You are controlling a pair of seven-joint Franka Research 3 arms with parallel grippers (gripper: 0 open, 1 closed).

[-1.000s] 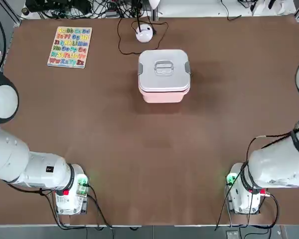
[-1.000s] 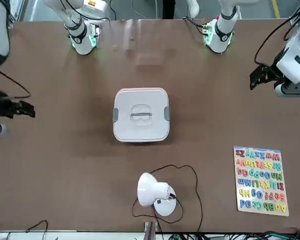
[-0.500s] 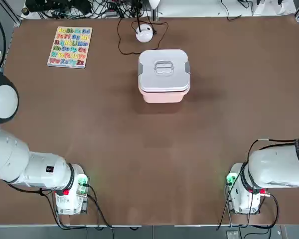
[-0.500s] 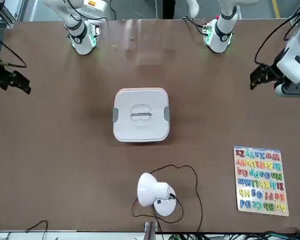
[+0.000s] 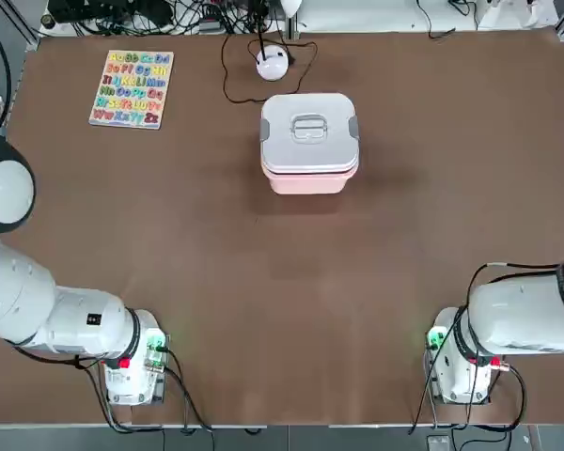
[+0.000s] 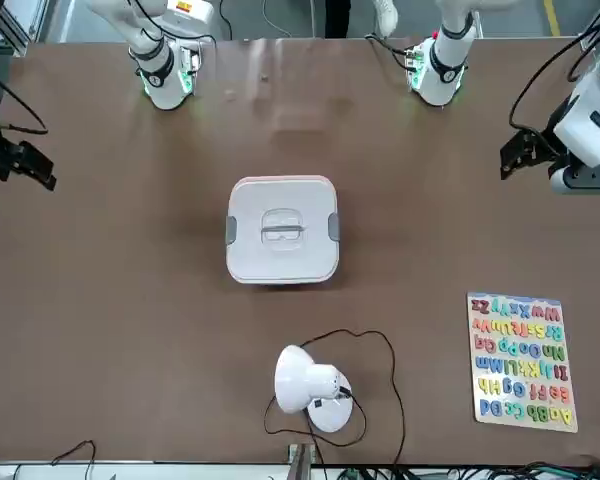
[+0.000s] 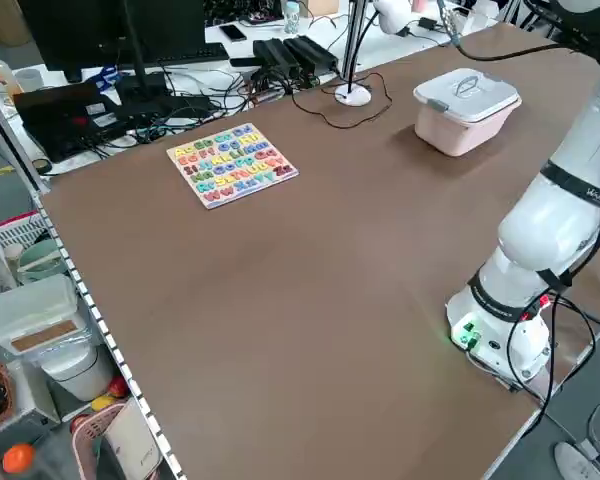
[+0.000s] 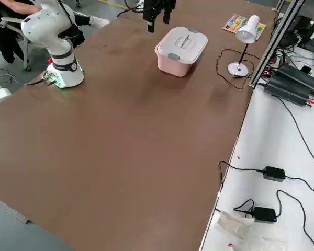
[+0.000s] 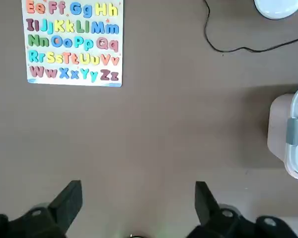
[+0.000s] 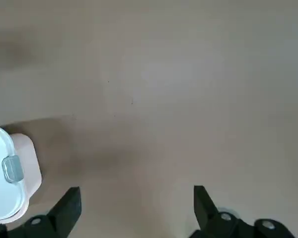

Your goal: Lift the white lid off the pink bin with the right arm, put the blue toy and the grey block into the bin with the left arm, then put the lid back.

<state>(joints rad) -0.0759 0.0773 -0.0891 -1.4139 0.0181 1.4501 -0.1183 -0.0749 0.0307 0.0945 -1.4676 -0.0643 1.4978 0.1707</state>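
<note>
The white lid (image 5: 309,129) sits shut on the pink bin (image 5: 309,178) at the table's far middle, with its grey clips at both sides. My right gripper (image 6: 25,165) hovers open over the table's right edge, well clear of the bin; its wrist view shows the lid's (image 10: 0,181) clip edge beside the open right gripper (image 10: 135,206). At the bin's left, apart from it, my left gripper (image 6: 515,155) hangs open; in its wrist view the left gripper (image 9: 137,203) holds nothing, and the bin (image 9: 278,129) is off to one side. The blue toy and the grey block are out of view.
A colourful alphabet puzzle board (image 5: 132,88) lies at the far left corner. A white desk lamp (image 5: 273,62) with a black cable stands just behind the bin. Both arm bases (image 5: 132,362) sit at the near edge. Bare brown table (image 5: 282,301) lies between the bases and the bin.
My right gripper has risen a little and shifted slightly near the table's right edge, and its arm is still partly in the top view. The left arm, lid and bin have not moved.
</note>
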